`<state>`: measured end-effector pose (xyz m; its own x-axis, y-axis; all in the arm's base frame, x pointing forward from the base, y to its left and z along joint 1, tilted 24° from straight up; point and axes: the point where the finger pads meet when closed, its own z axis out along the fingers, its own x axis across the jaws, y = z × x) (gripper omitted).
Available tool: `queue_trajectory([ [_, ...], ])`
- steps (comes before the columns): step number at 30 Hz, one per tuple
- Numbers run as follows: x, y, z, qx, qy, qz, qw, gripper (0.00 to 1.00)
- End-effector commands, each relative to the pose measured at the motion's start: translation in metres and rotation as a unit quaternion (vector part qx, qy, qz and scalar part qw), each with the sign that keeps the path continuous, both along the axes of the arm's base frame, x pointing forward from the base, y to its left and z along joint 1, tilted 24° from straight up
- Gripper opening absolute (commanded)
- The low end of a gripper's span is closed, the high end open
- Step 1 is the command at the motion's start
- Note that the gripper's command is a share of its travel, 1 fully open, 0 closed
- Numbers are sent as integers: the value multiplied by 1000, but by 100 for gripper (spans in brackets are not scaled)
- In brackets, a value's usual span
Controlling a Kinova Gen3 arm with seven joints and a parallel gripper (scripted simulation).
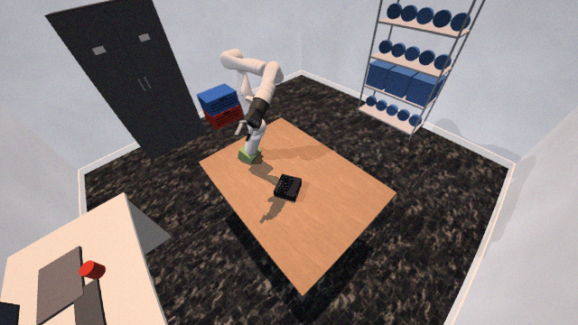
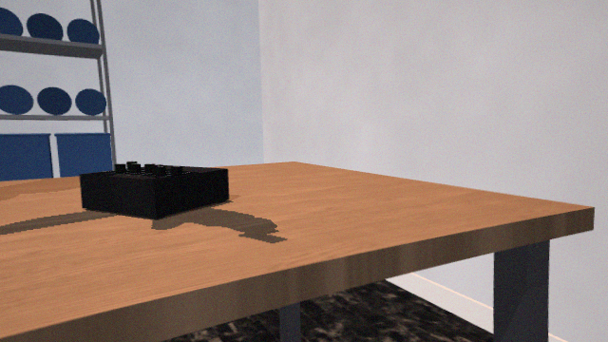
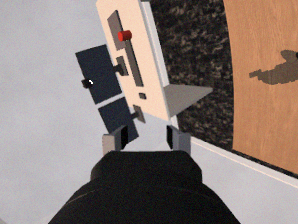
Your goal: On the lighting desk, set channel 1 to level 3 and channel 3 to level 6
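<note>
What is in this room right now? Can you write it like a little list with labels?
arm: white, folded up high over its green base at the table's corner
gripper: open, holding nothing, far from the desk
lighting desk: black box, standing flat on the wooden table
fader caps: levels too small to read
nearby: shelf rack with blue things, stacked blue and red crates
</note>
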<state>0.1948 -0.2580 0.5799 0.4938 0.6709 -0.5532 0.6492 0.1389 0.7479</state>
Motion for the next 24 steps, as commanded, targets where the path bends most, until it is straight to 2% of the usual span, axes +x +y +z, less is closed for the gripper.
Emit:
queue_trajectory([
  [1,4,2,-3,0,5,7,1000,100],
  [4,4,2,-3,0,5,7,1000,100],
  [5,16,8,-17,15,19,21,999,100],
  [19,16,8,-17,15,19,21,999,100],
  [20,27,15,-31,29,32,34,998,100],
  [24,27,15,-31,29,32,34,998,100],
])
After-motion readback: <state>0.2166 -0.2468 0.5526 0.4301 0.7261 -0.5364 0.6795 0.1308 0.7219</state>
